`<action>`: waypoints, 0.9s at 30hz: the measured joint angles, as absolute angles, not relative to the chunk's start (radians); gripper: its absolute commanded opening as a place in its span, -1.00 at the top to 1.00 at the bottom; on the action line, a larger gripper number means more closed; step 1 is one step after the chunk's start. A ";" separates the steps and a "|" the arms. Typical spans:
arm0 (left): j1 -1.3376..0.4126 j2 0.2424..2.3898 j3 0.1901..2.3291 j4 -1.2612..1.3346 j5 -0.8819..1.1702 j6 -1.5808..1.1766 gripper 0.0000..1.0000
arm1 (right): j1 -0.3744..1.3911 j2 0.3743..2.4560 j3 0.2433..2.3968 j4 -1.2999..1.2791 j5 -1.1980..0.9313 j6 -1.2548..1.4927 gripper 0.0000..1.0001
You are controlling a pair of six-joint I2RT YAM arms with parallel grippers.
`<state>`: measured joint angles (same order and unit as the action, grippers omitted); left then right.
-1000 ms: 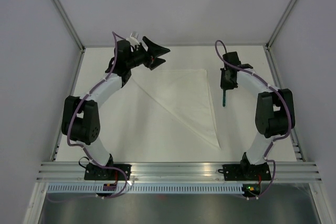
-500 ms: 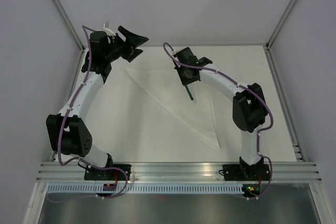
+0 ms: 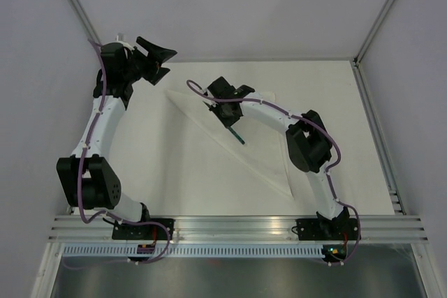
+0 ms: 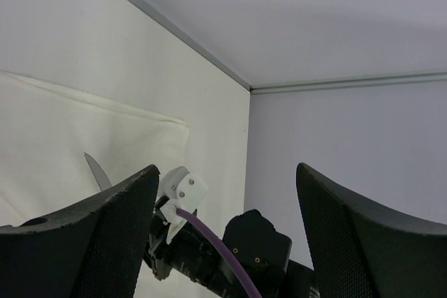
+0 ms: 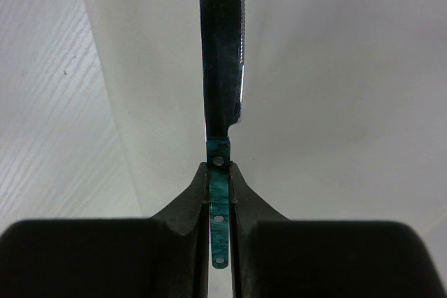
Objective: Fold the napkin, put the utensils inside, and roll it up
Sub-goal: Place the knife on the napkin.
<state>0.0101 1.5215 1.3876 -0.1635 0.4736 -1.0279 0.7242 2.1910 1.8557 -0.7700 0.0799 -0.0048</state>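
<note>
Teal-green in the handle and bright in the blade, a knife (image 3: 238,136) is noted clamped by its handle in the narrowed claw of the right gripper (image 3: 229,122). In the top view its long axis is seen running from 11 to 5 o'clock, the free end pointing to 5 o'clock. In the right wrist view the blade (image 5: 222,102) is shown extending straight out from the gripper (image 5: 221,172), toothed edge at 3 o'clock. The knife is held over the napkin (image 3: 265,155), which is folded into a white triangle, close to its diagonal edge; contact cannot be judged. The left gripper (image 3: 164,61) is raised at the table's 10 o'clock corner, claw spread wide, nothing held.
</note>
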 measured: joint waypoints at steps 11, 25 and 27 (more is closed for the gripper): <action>0.037 1.522 1.388 -0.178 0.473 -1.019 -0.68 | 0.812 2.201 1.835 -0.771 0.055 -0.005 0.99; 0.043 1.522 1.374 -0.178 0.475 -1.015 -0.68 | 0.820 2.234 1.776 -0.760 0.053 -0.005 0.99; 0.044 1.523 1.370 -0.177 0.476 -1.015 -0.68 | 0.821 2.234 1.769 -0.759 0.057 -0.005 0.99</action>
<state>0.0444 1.5230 1.3697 -0.1772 0.4759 -1.0145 0.8207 2.2337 1.7691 -0.7593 0.0574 -0.0048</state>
